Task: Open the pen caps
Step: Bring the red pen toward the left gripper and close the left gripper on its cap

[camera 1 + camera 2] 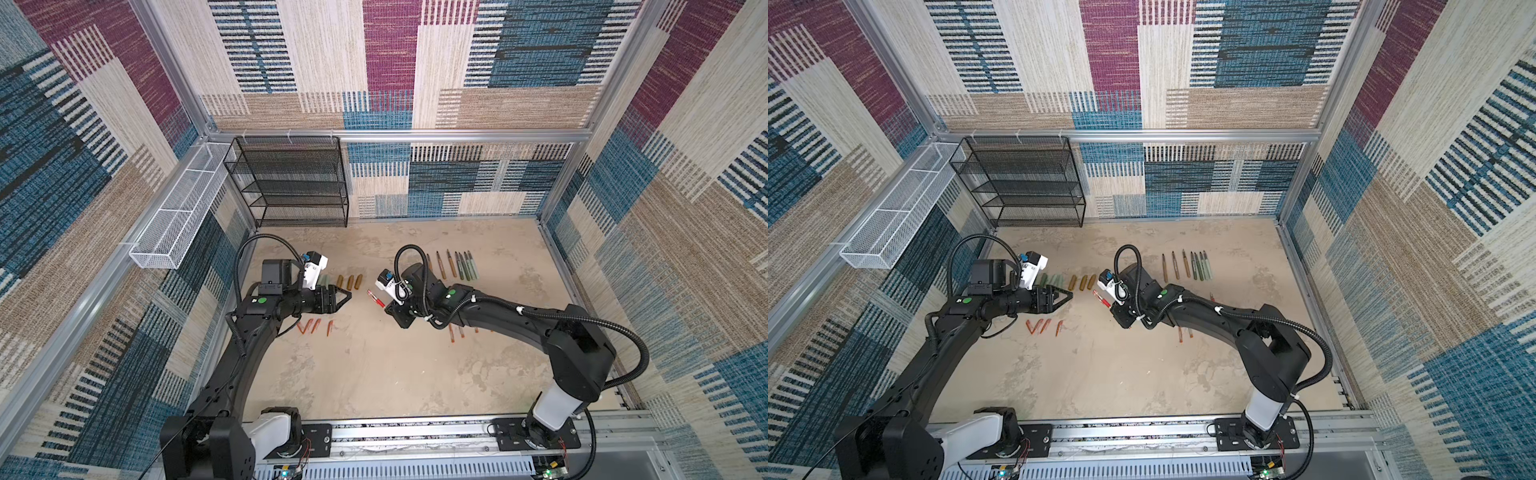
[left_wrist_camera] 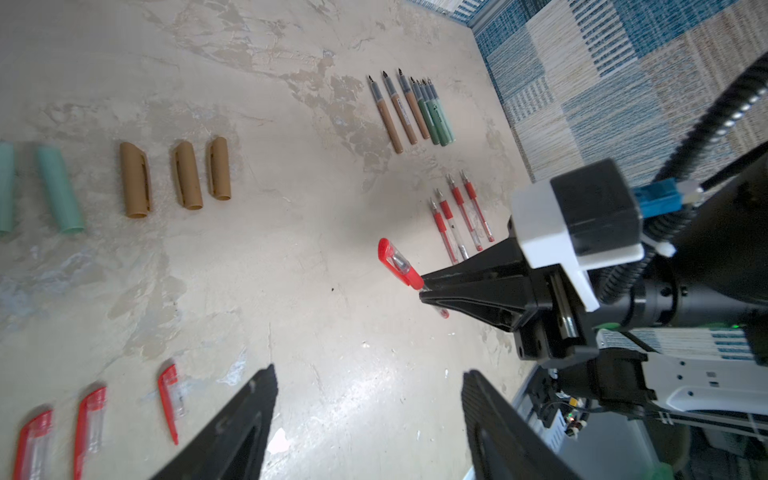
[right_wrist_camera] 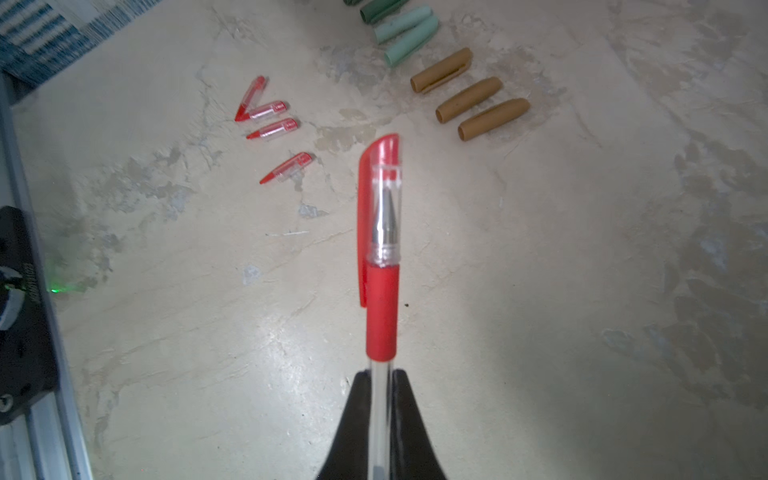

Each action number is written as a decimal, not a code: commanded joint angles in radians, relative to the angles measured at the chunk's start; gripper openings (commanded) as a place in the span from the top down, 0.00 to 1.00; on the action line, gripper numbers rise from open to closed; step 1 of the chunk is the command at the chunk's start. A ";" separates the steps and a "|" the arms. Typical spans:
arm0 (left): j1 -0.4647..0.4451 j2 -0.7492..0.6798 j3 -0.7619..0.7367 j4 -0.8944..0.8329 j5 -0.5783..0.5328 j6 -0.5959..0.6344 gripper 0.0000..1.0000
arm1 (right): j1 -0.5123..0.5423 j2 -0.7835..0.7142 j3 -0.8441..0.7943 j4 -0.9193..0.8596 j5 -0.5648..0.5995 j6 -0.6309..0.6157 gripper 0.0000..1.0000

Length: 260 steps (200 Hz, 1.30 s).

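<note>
Pinched tight between right gripper tips: clear barrel of a red pen, pen cap still on, poking out just past the tips over the table. Opposite the cap, apart, no contact: left gripper, spread wide, nothing in it. Rear of barrel showing past the other side of the gripper tips. In both top views, held pen just a small red streak, cap not separable. Only in wrist views, clearly: loose red caps, gold caps, green caps lying on table; some green ones cut off at frame edge.
</note>
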 commanded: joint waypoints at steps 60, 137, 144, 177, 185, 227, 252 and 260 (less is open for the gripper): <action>-0.006 0.025 -0.006 0.148 0.232 -0.193 0.32 | 0.044 -0.011 0.005 0.219 -0.119 0.135 0.93; -0.007 0.033 0.002 0.132 0.198 -0.161 0.57 | 0.101 0.015 0.033 0.225 -0.153 0.126 0.93; -0.006 0.032 0.000 0.133 0.198 -0.162 0.61 | 0.101 0.015 0.035 0.226 -0.152 0.127 0.93; -0.007 0.029 -0.008 0.137 0.199 -0.162 0.77 | 0.102 0.015 0.044 0.227 -0.145 0.130 0.93; -0.007 0.028 -0.012 0.136 0.196 -0.156 0.78 | 0.102 0.015 0.043 0.228 -0.145 0.129 0.93; -0.008 0.029 -0.019 0.130 0.172 -0.138 0.94 | 0.102 0.015 0.047 0.226 -0.139 0.128 0.93; -0.008 0.029 -0.020 0.131 0.171 -0.138 1.00 | 0.103 0.018 0.052 0.227 -0.143 0.132 0.85; -0.008 0.029 -0.019 0.130 0.171 -0.139 1.00 | 0.103 0.023 0.056 0.226 -0.138 0.132 0.79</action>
